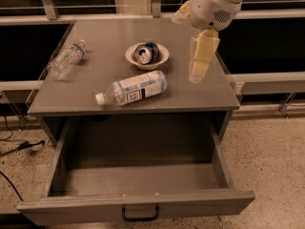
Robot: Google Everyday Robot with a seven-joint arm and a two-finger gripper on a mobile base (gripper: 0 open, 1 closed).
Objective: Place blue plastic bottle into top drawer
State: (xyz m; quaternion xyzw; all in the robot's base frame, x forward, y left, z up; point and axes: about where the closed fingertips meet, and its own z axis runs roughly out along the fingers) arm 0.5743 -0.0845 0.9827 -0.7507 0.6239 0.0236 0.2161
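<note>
Hovering gripper (pixel 196 75), blue plastic bottle (pixel 133 87) at its 9 o'clock.
It lies flat on the cabinet top (pixel 107 37), cap toward 8 o'clock; the gripper is open and empty; the top drawer (pixel 190 205) stands open at 6.

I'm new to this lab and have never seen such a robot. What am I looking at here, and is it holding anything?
This is a single camera view, looking down at a grey cabinet from its front. Where the camera is mounted is not on record. The white and cream shape at the upper right is the robot's one arm. It ends in the gripper, which hangs over the right part of the cabinet top and holds nothing. On the top lie the blue plastic bottle, on its side, a smaller clear bottle near the left edge, and a bowl with a can in it. Below, the top drawer is pulled open, and the bottle is not yet in it.
</note>
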